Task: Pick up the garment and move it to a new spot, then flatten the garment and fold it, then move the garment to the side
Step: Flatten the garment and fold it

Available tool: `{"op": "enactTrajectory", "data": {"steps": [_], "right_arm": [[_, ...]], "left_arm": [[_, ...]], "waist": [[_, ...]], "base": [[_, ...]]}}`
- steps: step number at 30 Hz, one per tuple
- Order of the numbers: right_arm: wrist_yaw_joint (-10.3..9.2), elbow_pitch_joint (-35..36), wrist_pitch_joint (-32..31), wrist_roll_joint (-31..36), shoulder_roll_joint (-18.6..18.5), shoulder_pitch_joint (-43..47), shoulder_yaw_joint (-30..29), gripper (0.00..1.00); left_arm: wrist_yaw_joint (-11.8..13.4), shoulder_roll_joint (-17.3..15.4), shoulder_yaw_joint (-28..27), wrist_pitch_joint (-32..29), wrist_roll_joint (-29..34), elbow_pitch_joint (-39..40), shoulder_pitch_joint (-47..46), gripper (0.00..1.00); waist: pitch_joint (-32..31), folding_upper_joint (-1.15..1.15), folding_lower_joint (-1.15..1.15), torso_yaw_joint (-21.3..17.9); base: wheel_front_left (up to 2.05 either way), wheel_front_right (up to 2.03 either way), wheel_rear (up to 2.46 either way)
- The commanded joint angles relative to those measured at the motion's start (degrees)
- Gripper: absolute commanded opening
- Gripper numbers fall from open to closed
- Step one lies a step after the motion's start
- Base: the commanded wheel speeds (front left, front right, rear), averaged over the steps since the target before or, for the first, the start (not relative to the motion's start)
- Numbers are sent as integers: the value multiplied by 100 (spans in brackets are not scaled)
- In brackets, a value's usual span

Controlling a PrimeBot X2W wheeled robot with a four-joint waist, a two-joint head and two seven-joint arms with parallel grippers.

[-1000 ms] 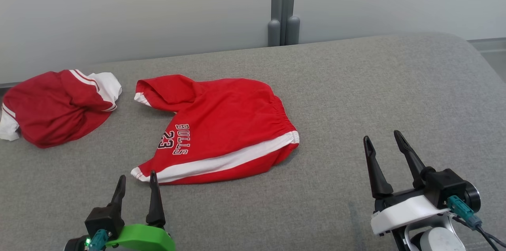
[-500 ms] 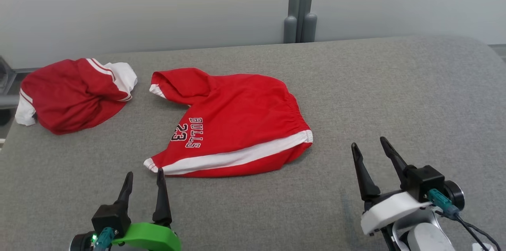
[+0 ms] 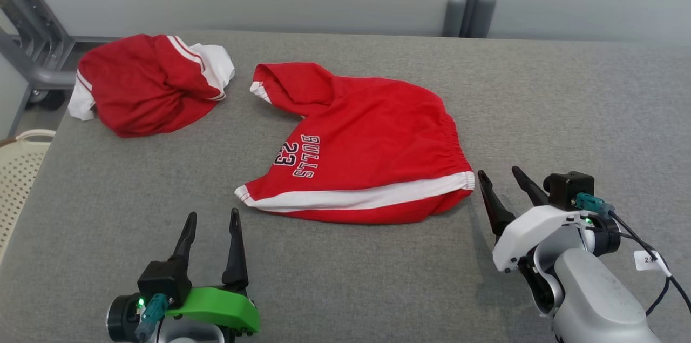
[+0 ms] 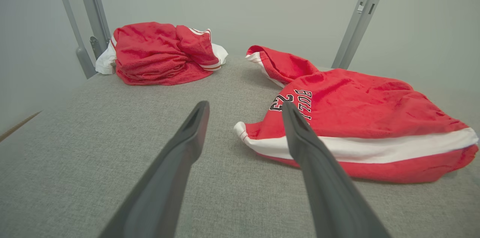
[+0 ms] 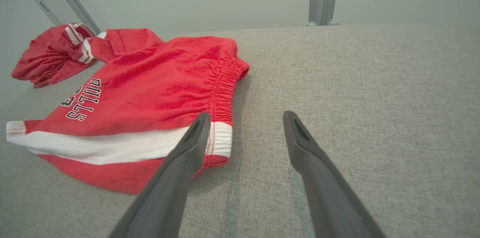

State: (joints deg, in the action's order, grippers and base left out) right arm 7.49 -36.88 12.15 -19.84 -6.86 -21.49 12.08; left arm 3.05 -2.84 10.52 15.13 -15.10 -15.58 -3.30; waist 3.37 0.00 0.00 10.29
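Grasp advice: both empty with fingers apart, left gripper should pinch the near hem corner of the red white-striped jersey shorts, right gripper the waistband corner, catching both layers.

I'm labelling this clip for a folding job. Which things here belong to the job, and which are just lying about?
Belong to the job:
red shorts, lying between the grippers, likely the garment meant
left gripper, open
right gripper, open
grey table

Just lying about:
crumpled red garment, far left
cream basket, beside the table
metal frame
grey post
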Motion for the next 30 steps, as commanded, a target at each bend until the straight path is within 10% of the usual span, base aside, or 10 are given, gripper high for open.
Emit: {"op": "enactTrajectory", "data": {"steps": [1,14,17,20,23,30], "right_arm": [[0,-184,-83,-197,-85,-161,130,100],[0,-871,-396,-1451,-652,-793,1346,100],[0,-901,-397,-1673,-729,-882,1567,47],[0,-931,-430,-1797,-780,-931,1713,34],[0,-961,-405,-1975,-846,-983,1907,0],[0,-970,-148,-2198,-989,-1067,2250,0]], "left_arm": [[34,-9,7,-1,-60,15,-118,100],[87,-9,41,-1,-66,12,-236,100],[100,-9,33,-1,-51,12,-249,100],[105,-9,31,-1,-42,1,-247,100],[117,-9,34,-1,-52,-12,-246,100],[70,-9,50,-1,-96,-59,-225,100]], "waist": [[220,0,0,267],[441,0,0,491],[455,0,0,482],[461,0,0,467],[464,0,0,442],[438,0,0,325]], "base": [[0,0,0],[0,0,0],[0,0,0],[0,0,0],[0,0,0],[0,0,0]]}}
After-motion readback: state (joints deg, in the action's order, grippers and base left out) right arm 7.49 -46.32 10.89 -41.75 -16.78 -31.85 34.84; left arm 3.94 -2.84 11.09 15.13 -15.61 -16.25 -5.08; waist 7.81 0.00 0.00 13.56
